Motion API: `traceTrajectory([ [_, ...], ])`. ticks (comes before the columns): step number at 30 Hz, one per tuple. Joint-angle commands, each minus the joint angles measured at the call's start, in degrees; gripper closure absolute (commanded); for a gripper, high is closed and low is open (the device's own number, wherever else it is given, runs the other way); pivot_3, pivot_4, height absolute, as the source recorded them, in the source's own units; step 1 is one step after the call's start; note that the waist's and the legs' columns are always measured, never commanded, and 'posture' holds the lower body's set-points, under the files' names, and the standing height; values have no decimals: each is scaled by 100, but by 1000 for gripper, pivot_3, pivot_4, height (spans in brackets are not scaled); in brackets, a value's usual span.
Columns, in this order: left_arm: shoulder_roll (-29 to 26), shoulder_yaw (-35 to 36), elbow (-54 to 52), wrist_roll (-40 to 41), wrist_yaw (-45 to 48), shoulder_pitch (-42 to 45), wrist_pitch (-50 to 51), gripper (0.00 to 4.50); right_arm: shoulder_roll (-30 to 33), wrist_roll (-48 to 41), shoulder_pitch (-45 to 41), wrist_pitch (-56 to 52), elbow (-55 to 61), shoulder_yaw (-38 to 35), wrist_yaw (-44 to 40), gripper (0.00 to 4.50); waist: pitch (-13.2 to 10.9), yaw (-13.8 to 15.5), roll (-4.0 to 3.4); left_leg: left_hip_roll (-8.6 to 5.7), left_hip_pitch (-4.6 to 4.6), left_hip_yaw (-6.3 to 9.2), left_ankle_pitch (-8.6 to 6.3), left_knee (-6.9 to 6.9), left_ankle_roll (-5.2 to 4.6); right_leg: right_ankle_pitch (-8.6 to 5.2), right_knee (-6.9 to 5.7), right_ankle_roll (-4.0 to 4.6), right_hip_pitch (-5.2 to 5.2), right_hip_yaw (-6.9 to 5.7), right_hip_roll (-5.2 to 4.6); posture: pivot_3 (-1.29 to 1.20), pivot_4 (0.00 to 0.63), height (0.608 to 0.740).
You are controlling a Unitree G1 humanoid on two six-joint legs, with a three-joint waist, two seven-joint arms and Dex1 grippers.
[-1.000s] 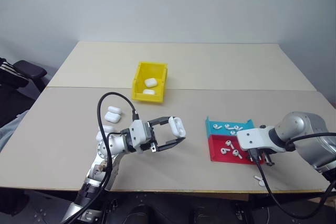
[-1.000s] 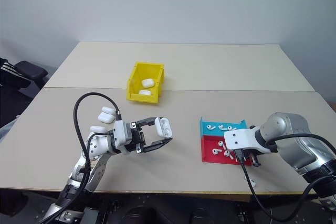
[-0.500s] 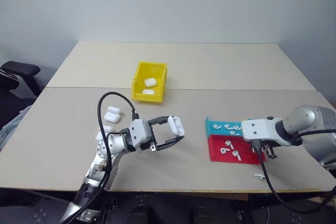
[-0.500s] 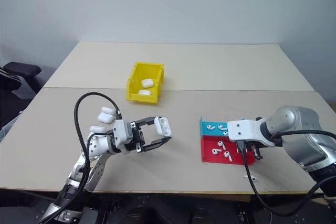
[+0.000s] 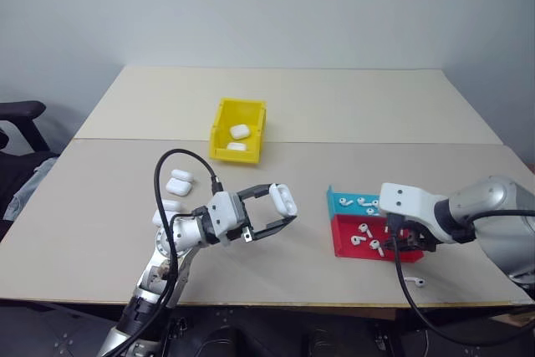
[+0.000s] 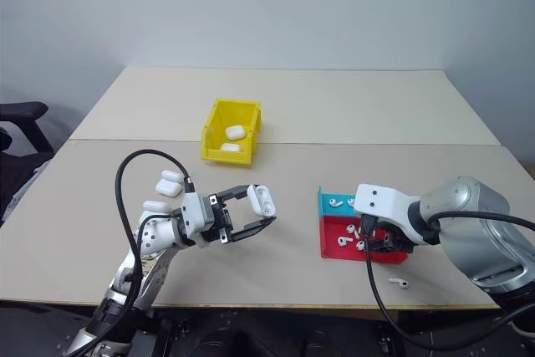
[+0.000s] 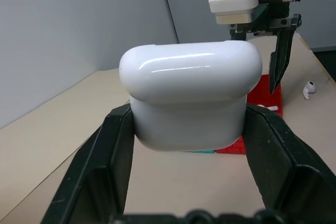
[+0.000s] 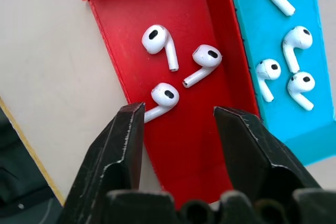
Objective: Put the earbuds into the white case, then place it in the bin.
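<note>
A: Which step is in hand?

B: Earbud picking, it is judged. The right gripper (image 8: 178, 129) is held with jaws parted and empty over the shallow red plastic tray (image 8: 199, 145), where three tiny glossy white stemmed earbuds (image 8: 164, 97) lie.

A: And the glossy white rounded case?

B: The case (image 7: 190, 95) is clamped in the left gripper (image 5: 280, 212) (lid open, above the table). A descent onto one earbud is called for next.

A: Anything beyond?

B: A stray earbud (image 6: 399, 283) lies near the table's front edge; further off, a blue tray (image 5: 344, 202), spare cases (image 5: 179, 180), and the bright yellow plastic bin (image 5: 224, 113). Nothing is seen blocking the path.
</note>
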State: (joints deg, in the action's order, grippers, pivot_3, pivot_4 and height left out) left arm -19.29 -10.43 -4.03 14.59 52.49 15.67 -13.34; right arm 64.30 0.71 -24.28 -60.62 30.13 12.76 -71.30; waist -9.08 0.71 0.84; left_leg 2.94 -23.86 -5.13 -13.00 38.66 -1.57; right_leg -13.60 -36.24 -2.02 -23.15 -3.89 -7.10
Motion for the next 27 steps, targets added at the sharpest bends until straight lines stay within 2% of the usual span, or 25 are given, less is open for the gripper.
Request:
traceTrajectory([
  [1,19,-45,-299,9,-96,-23,61,1723,22,-188,-80,-425,262,-17,262,2122,0,0,0,0,0,0,0,0,0,0,0,0,0,0,0,0,150,740],
  [14,2,-59,-185,-89,-116,-2,-22,1723,-252,-570,-254,-1141,85,464,1237,2122,0,-1,0,-1,-1,0,-1,-1,-1,0,1,0,-2,1,0,0,150,740],
  [27,-11,-69,-146,-122,-121,-12,-39,1723,-308,-1016,-362,-1408,-8,632,1667,2122,0,-2,0,-1,-3,0,-2,-1,-4,0,3,0,-2,0,0,0,150,740],
])
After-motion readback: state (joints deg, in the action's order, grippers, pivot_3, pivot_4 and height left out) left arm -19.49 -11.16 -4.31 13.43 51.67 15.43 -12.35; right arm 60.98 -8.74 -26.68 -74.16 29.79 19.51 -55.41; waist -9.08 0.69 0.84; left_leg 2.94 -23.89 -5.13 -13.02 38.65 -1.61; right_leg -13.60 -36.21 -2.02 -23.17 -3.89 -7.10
